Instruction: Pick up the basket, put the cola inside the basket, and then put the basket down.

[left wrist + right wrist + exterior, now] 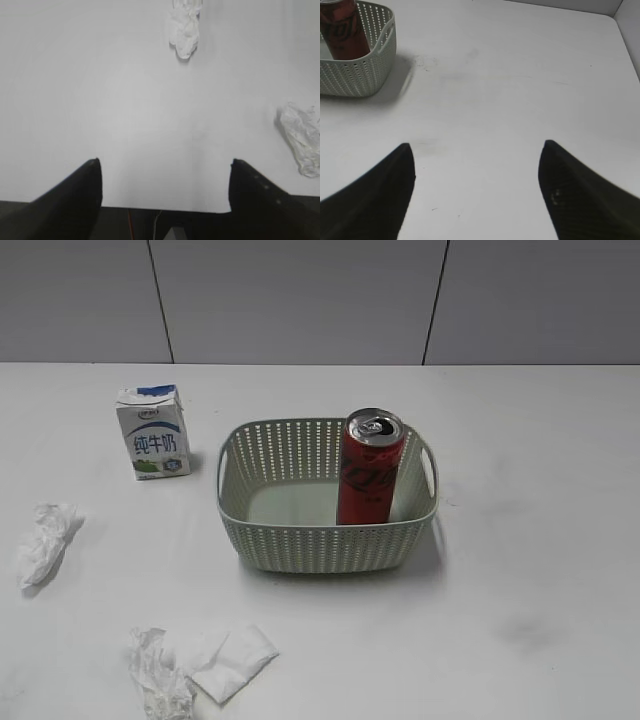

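The pale sage-green basket (300,540) stands on the white table at the centre. The red cola can (370,475) stands upright inside it, at its right side. The right wrist view shows the basket's corner (365,75) with the cola (342,30) in it at the top left. My left gripper (165,165) is open and empty over bare table near the front edge. My right gripper (476,147) is open and empty over bare table, well to the right of the basket. Neither gripper shows in the exterior view.
A white-and-blue milk carton (152,432) stands left of the basket. Crumpled white tissues lie at the left (45,540) and front left (195,665); two show in the left wrist view (184,27) (302,137). A grey wall runs behind the table.
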`<state>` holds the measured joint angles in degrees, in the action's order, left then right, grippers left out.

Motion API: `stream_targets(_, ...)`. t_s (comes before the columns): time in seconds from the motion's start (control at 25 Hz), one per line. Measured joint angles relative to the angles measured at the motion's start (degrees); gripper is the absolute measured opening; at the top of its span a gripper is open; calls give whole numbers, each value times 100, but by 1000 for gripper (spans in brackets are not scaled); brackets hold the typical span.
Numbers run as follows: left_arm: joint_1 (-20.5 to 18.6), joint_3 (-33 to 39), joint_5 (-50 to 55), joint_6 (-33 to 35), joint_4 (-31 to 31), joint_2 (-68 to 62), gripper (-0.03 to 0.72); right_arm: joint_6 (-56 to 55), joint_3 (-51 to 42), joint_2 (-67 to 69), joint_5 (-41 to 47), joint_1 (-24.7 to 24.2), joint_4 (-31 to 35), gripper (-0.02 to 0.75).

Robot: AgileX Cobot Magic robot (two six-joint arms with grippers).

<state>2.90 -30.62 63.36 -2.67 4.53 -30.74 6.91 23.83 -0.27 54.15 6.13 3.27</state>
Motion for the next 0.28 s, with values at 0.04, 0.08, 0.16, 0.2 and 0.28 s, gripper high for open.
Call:
stream_targets(0.04,0,122,-23,0,-7,288,594,0,0,0,0,0,0,585)
stream_targets(0.08,0,175,-17,0,-21,517,593,0,0,0,0,0,6,585)
stream_targets(0.16,0,209,-47,0,-58,1050,589,0,0,0,0,0,6,585)
stream_targets(0.2,0,209,-73,0,-70,1310,589,0,0,0,0,0,6,585)
stream_targets(0.28,0,209,-82,0,-101,1761,589,0,0,0,0,0,6,585)
